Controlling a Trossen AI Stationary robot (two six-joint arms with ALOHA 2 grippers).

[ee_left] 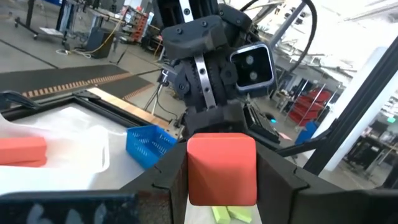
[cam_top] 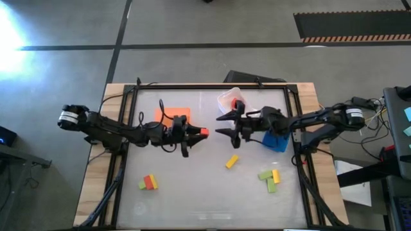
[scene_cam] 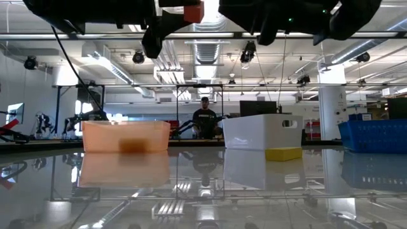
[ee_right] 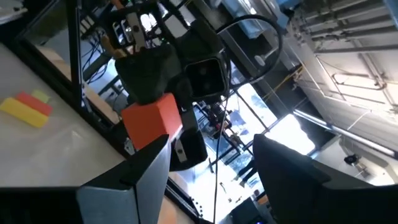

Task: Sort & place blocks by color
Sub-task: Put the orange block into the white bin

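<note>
A red block [cam_top: 203, 133] is held above the table's middle by my left gripper [cam_top: 194, 133], which points level toward the table's right edge. Facing it a short way off, my right gripper [cam_top: 225, 124] stands open with nothing between its fingers; the red block [ee_right: 152, 119] shows ahead of it. Loose blocks lie on the table: a yellow one [cam_top: 232, 161], a green and yellow group [cam_top: 270, 179] at the near right, and a green, red and yellow group [cam_top: 149, 183] at the near left. My left gripper pinches the red block by its two opposite sides [ee_left: 191, 177] between its two fingers. The fingers come level from the table's left. The block's free end [cam_top: 205, 133] sticks out past the fingertips, and the block hangs clear of the table.
An orange bin [cam_top: 172, 113] stands at the far left behind my left gripper, a white bin [cam_top: 230, 97] at the far middle and a blue bin [cam_top: 276, 141] under my right arm. A dark frame [cam_top: 122, 128] runs round the table top. A person [scene_cam: 205, 121] sits beyond the table.
</note>
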